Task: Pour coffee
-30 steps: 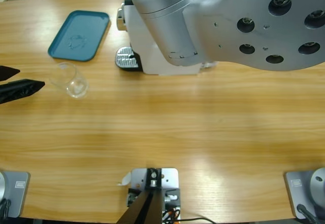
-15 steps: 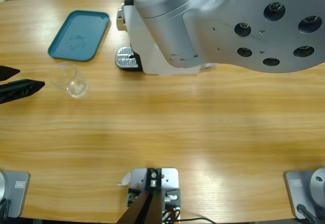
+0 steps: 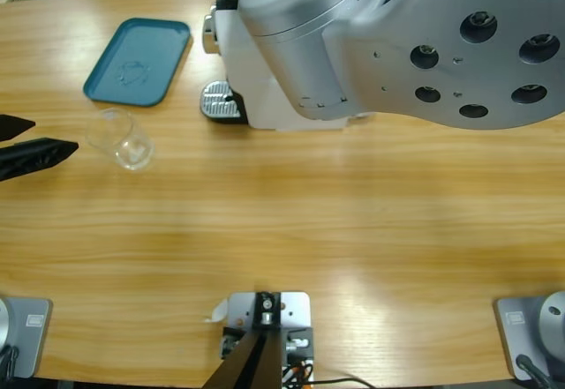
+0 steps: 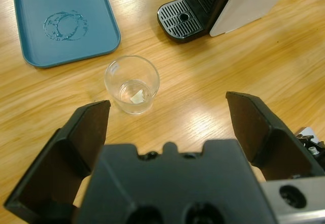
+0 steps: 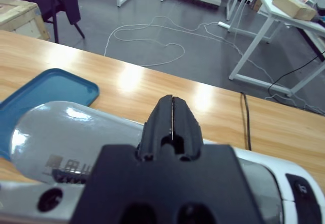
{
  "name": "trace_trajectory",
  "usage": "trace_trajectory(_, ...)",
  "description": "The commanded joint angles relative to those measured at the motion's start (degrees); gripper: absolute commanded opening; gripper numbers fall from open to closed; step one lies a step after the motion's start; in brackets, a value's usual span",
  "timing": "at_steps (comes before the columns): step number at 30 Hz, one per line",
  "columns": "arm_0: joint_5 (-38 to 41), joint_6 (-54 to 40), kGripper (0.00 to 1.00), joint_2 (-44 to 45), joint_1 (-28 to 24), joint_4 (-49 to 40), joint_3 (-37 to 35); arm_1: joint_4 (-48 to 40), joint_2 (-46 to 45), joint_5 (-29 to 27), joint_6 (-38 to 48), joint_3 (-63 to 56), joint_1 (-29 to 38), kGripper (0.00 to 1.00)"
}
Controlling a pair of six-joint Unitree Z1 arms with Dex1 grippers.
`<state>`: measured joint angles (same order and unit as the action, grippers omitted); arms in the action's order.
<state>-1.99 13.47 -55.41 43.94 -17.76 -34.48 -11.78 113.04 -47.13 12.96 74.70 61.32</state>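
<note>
At the table's left edge the left gripper (image 3: 31, 146) has its black jaws spread wide, apart from the small clear glass cup (image 3: 121, 138) just beside them; bare wood lies between. The rectangular teal plastic tray (image 3: 139, 60) sits just behind the cup. Right of the cup stands the white and black coffee machine (image 3: 252, 98), its drip grate facing the cup. Above the machine, the right gripper (image 5: 172, 120) has its jaws pressed together, holding nothing.
</note>
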Motion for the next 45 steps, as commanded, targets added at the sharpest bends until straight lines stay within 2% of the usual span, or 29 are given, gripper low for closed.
trace_trajectory(1, 0.76, -0.11, 0.991, -0.26, 0.62, 0.62, 1.87, 2.57, 11.07, 6.1, 1.61, -6.73, 3.37, 0.0)
trace_trajectory(13, 0.93, -0.11, 0.991, -0.26, 0.62, 0.62, 1.87, 5.98, 10.01, 7.01, 5.13, -6.55, 3.35, 0.0)
trace_trajectory(17, 0.93, -0.11, 0.996, -0.58, 0.62, 0.78, 1.96, 5.28, 5.11, 7.0, 2.88, -6.13, 3.35, 0.0)
trace_trajectory(19, 0.85, -0.21, 0.996, -0.47, 0.62, 0.99, 2.03, 5.21, 0.48, 10.67, -0.43, -5.88, 3.35, 0.0)
trace_trajectory(20, 0.85, -0.51, 0.996, -0.07, 0.62, 1.09, 2.19, 5.44, -2.4, 12.69, -1.92, -5.64, 3.3, 0.108)
trace_trajectory(21, 0.85, -0.93, 0.996, 0.55, 0.62, 1.37, 2.58, 6.88, -6.51, 15.5, -3.06, -5.34, 3.11, 0.426)
trace_trajectory(22, 0.85, -1.22, 0.996, 1.27, 0.62, 1.71, 3.0, 8.92, -9.9, 18.11, -3.96, -4.99, 2.7, 0.568)
trace_trajectory(25, 0.69, -2.45, 1.0, 1.78, 0.62, 3.29, 4.16, 19.77, -18.57, 25.26, -4.98, -2.03, 1.52, 0.833)
trace_trajectory(27, -0.88, -2.25, 1.0, -1.74, 0.6, 4.54, 4.7, 28.41, -24.18, 25.59, -5.68, -0.8, 1.52, 0.939)
trace_trajectory(31, -4.25, -2.11, 1.0, -9.93, 0.4, 7.21, 2.52, 42.78, -38.26, 24.31, -5.75, -3.05, 1.52, 0.982)
trace_trajectory(35, -3.93, -0.6, 1.0, -17.14, 0.0, 15.65, 2.58, 46.62, -54.76, 23.91, -5.75, -14.62, 1.52, 0.982)
trace_trajectory(37, -4.67, -0.79, 1.0, -18.67, 0.0, 16.96, 3.08, 48.84, -60.55, 22.97, -5.68, -18.8, 1.52, 0.982)
trace_trajectory(40, -6.27, -0.72, 1.0, -17.65, 0.0, 17.49, 3.74, 49.93, -65.24, 23.19, -4.08, -23.5, 1.52, 0.987)
trace_trajectory(45, -10.63, -0.23, 1.0, -12.39, 0.0, 17.67, 6.92, 49.19, -66.72, 25.52, -1.06, -29.09, 1.52, 0.982)
